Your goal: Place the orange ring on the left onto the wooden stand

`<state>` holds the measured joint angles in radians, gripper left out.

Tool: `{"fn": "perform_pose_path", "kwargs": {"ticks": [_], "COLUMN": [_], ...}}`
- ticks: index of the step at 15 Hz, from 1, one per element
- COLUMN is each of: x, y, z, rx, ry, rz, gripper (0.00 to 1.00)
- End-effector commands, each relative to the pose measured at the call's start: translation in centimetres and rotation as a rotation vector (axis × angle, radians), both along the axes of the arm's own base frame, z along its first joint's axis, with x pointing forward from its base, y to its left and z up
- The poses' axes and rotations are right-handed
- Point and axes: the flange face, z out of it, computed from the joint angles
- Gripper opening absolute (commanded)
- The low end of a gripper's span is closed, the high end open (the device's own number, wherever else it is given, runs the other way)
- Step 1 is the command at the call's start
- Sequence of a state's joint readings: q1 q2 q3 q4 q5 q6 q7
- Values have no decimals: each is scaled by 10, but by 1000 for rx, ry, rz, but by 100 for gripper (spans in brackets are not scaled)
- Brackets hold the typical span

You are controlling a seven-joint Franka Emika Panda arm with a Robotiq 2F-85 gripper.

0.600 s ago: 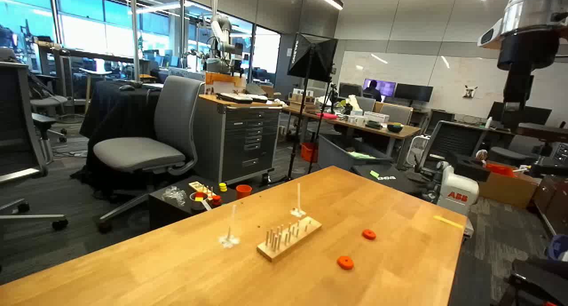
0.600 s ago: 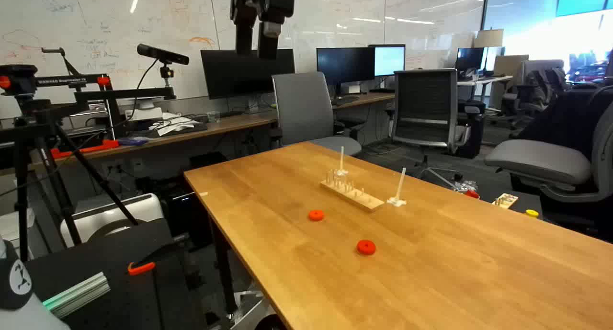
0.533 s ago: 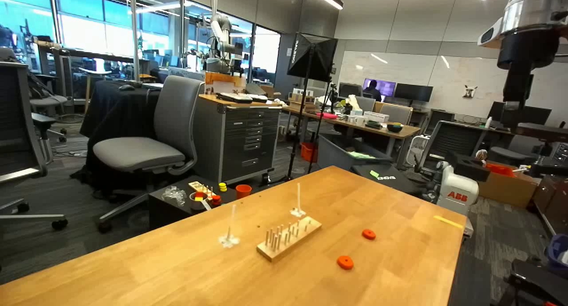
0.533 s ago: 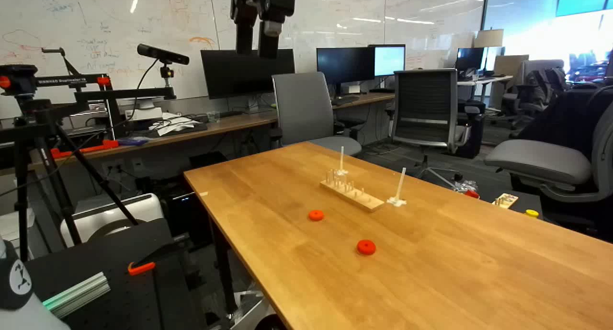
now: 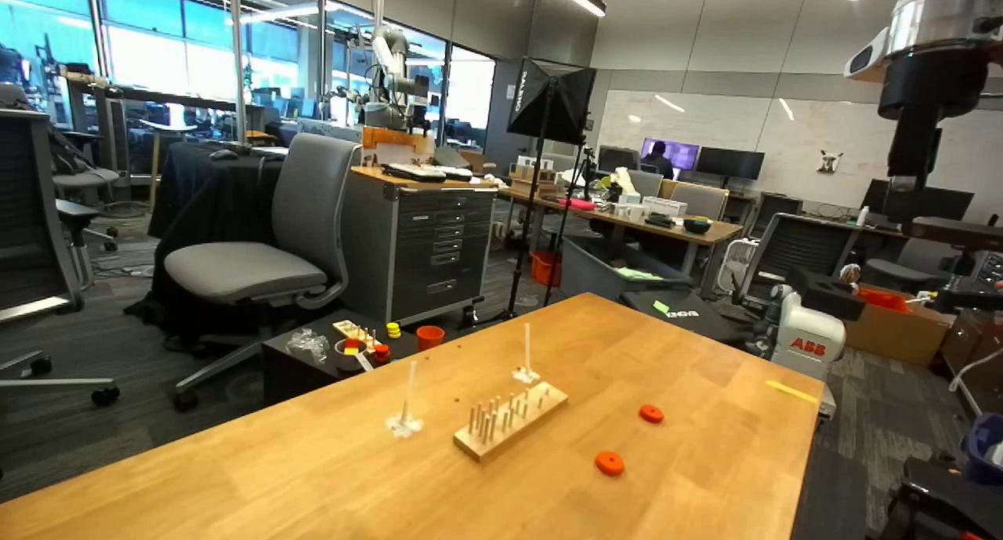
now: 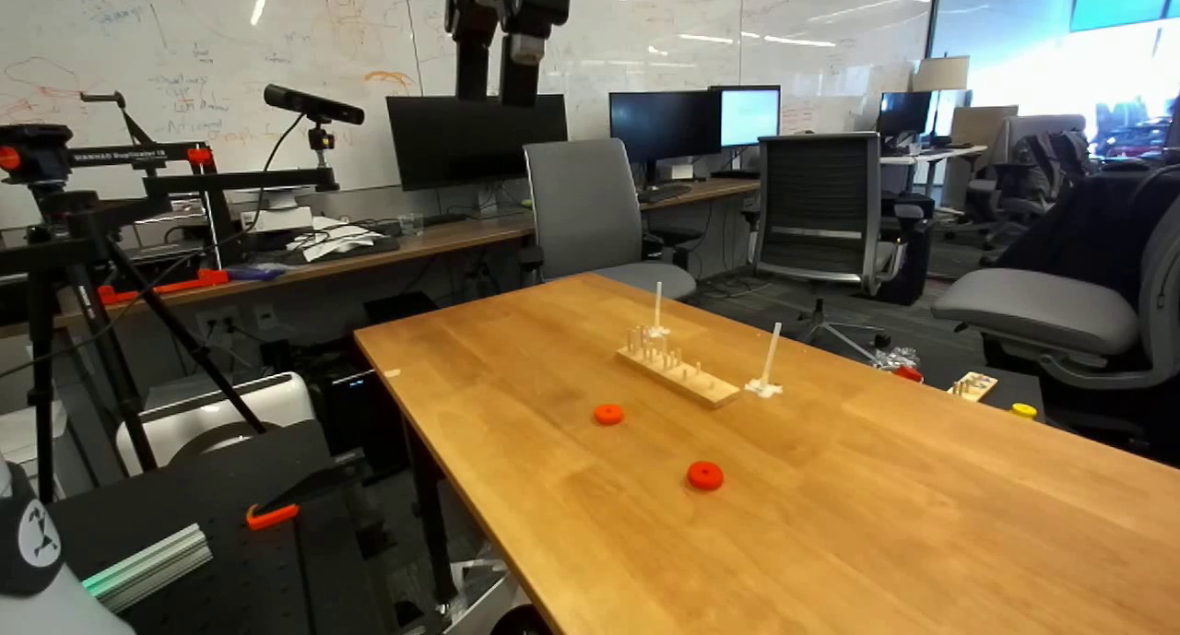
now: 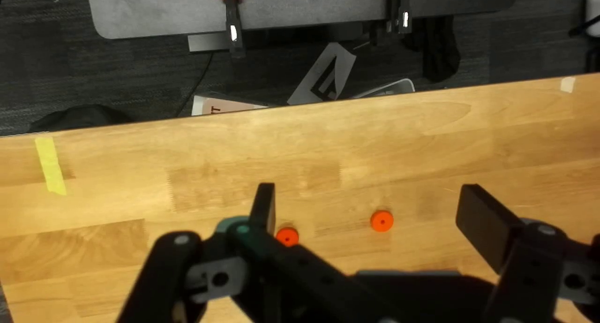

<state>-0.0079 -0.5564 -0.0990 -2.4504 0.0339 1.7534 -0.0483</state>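
While the claw (image 6: 496,84) gapes wide, empty, the left orange ring (image 5: 609,465) lies flat, round, tiny-holed.

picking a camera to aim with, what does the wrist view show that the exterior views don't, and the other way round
Only the wrist view: the two orange rings framed in the gap of the open gripper, and lettering on a pale object past the edge of the table.

Only the exterior views: the wooden stand, and two thin pegs standing near it.

Shared: the gripper, the table, and both rings lying apart on it.
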Motion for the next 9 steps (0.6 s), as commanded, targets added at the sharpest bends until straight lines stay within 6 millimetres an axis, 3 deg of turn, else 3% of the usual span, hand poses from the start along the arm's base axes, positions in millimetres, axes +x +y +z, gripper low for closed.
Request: {"fn": "perform_pose_path", "kwargs": {"ticks": [1,4,9], "x": [0,17,61], "y": [16,62,127], "z": [11,12,-11], "rx": [10,-6,-105], "ry": [-38,-64,-132], "rz": [-2,-25,-108], "gripper": [100,100,100]}}
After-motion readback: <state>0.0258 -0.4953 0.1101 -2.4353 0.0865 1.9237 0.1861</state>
